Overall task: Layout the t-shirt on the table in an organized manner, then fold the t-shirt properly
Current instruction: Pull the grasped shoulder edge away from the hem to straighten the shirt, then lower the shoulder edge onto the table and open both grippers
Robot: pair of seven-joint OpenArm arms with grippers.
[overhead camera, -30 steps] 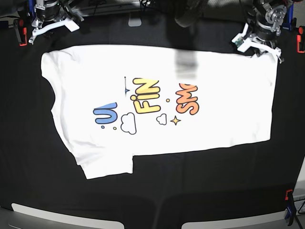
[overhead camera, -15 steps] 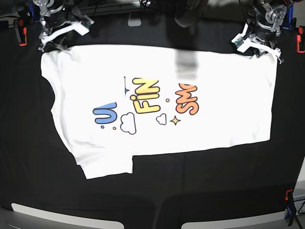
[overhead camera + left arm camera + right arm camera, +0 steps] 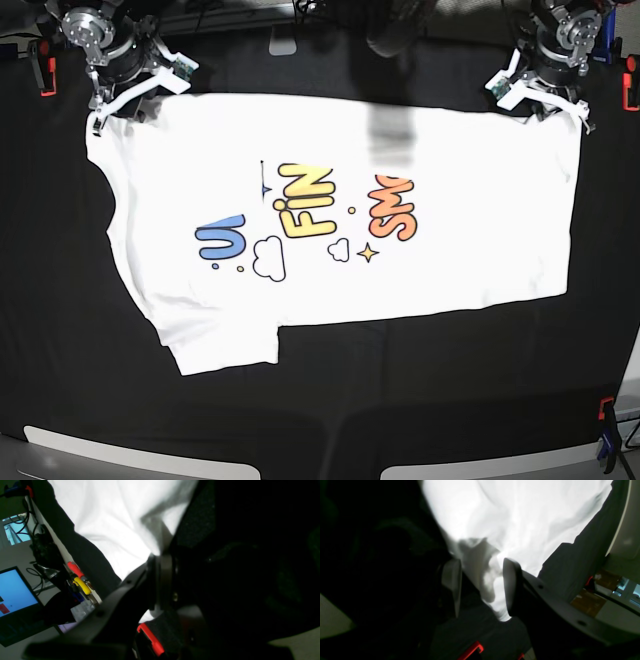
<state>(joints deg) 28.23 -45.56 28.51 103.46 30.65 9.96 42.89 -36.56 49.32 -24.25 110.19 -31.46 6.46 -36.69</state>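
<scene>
While left claw [image 3: 541,93] clamps t-shirt [image 3: 340,220] hem, right claw [image 3: 480,590] gapes over its edge.

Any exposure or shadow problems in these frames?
Base view: the t-shirt is bright but the print stays readable, and a grey shadow band crosses its top edge. Left wrist view: cloth blown out white, the left gripper a dark silhouette. Right wrist view: same overexposure; the right gripper is dim.

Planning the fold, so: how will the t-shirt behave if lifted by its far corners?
The t-shirt will probably hang limp and sag in the middle: the right wrist view shows soft wrinkles bunching between the right gripper jaws. It looks thin and light, so it should lift easily. It may drag across the table cloth.
</scene>
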